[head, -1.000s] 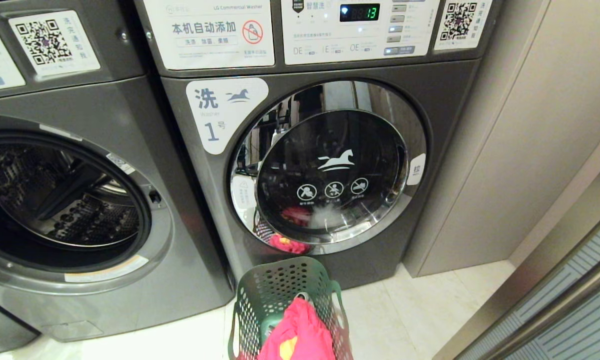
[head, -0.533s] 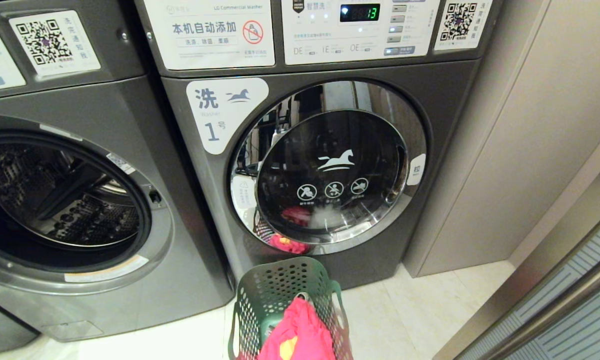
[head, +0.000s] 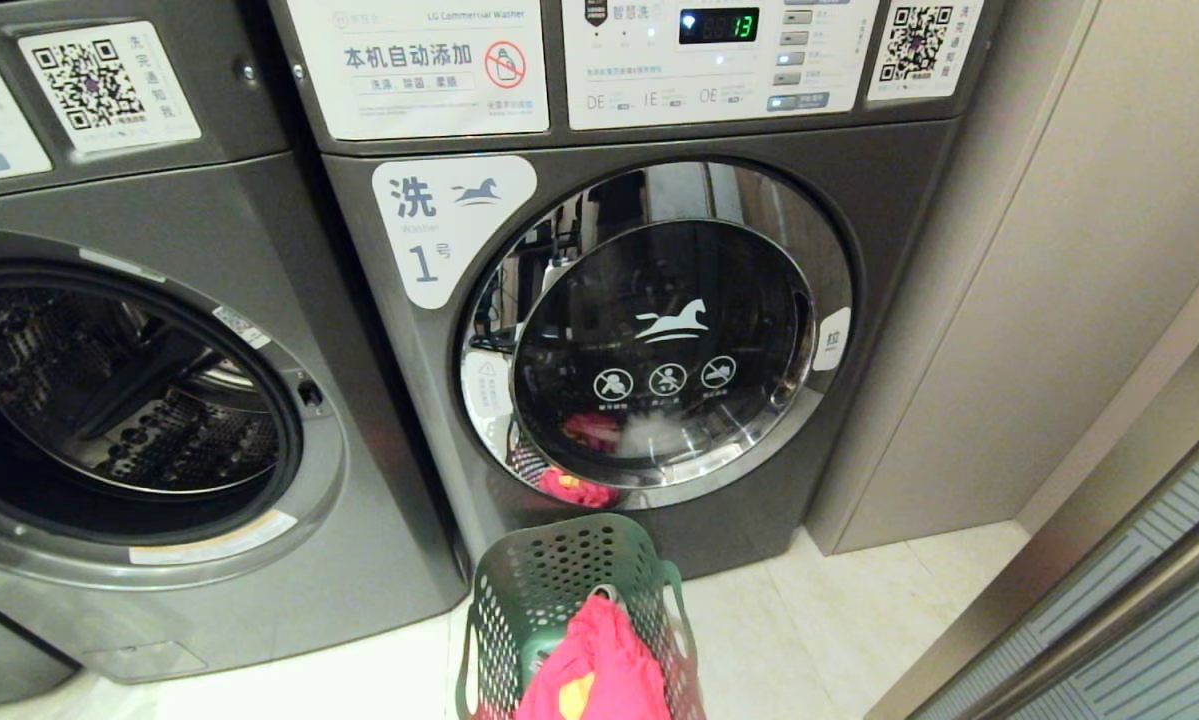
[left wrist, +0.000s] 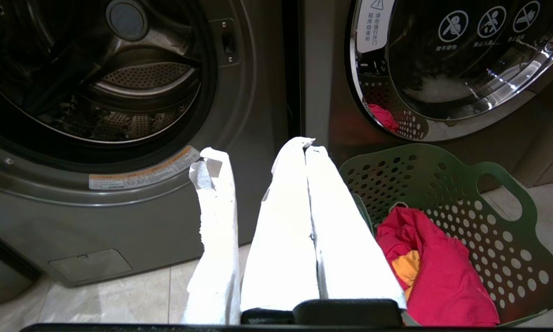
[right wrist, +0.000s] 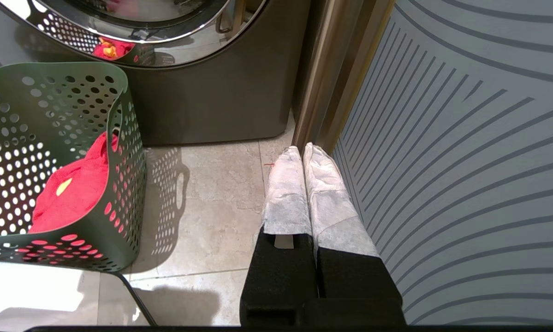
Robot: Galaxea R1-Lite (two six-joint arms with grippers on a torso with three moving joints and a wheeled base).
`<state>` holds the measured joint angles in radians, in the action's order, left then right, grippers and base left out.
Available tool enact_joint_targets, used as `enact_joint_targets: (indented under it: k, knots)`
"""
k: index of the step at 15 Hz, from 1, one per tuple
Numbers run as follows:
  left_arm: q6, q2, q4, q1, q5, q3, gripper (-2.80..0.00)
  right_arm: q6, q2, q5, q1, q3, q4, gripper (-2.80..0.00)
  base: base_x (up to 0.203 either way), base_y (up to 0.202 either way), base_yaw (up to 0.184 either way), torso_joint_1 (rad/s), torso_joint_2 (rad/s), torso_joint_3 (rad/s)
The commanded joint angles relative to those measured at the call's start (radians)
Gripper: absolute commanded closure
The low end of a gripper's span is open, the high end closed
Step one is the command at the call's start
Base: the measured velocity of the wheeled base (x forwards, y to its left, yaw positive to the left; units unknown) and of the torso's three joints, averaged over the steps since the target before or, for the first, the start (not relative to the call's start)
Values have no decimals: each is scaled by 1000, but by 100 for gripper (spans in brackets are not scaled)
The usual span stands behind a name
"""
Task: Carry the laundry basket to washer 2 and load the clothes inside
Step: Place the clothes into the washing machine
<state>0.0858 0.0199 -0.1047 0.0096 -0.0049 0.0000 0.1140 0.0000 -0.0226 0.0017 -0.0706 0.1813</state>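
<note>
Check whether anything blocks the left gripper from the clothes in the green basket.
Nothing covers the bright pink-red fabric clothes: the dark green perforated plastic laundry basket is open-topped. The shut, white-wrapped left gripper is beside the basket's rim, so only that perforated wall lies between them sideways.

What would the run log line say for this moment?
laundry basket: on floor before washer 1 | clothes: in basket | left gripper: shut, empty | right gripper: shut, empty
</note>
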Motion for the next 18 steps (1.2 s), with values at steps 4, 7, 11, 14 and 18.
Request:
enact_joint_targets:
  k: [4,7,11,14,18]
  knots:
    - [-36,-18,-1,1,5,40,0,1,0,0,0,0,1,0,0,0,0,0,0,0]
    - [-40,-18,-1,1,6,40,0,1,-1,0,0,0,1,0,0,0,0,0,0,0]
    - [-40,-18,-1,0,5,40,0,3,-2,0,0,0,1,0,0,0,0,0,0,0]
    - [-61,-18,-1,0,12,40,0,1,0,-1,0,0,1,0,0,0,0,0,0,0]
    - [-83,-18,-3,1,17,40,0,6,-1,-8,0,0,1,0,0,0,0,0,0,0]
